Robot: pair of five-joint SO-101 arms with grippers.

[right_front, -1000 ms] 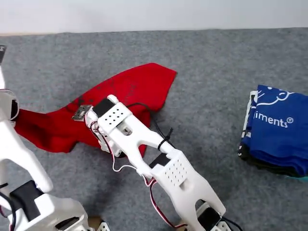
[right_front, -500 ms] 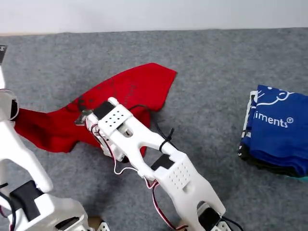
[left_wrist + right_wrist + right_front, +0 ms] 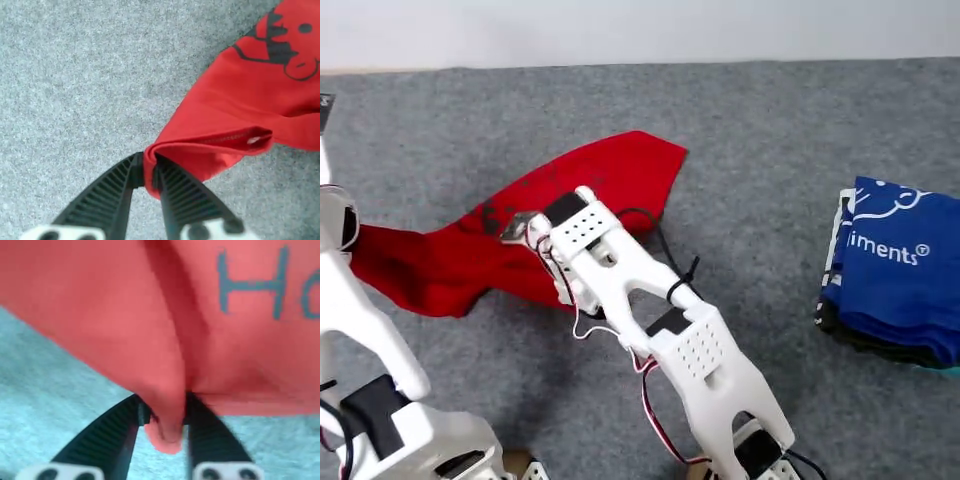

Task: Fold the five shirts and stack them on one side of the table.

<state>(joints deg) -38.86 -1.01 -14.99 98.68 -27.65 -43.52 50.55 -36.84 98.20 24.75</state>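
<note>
Well left of the folded stack (image 3: 880, 335), a red shirt (image 3: 600, 185) lies crumpled and drawn out long on the grey, felt-like table (image 3: 770, 130). Its cloth is soft and smooth, with dark print and a stitched hem. The stack is squared off, with a blue printed shirt (image 3: 905, 250) on top and dark layers beneath. The left gripper (image 3: 148, 175), its black jaws ribbed, pinches a fold at the red shirt's end farthest from the stack. The right gripper (image 3: 162, 427) nips another fold of it nearer the stack.
</note>
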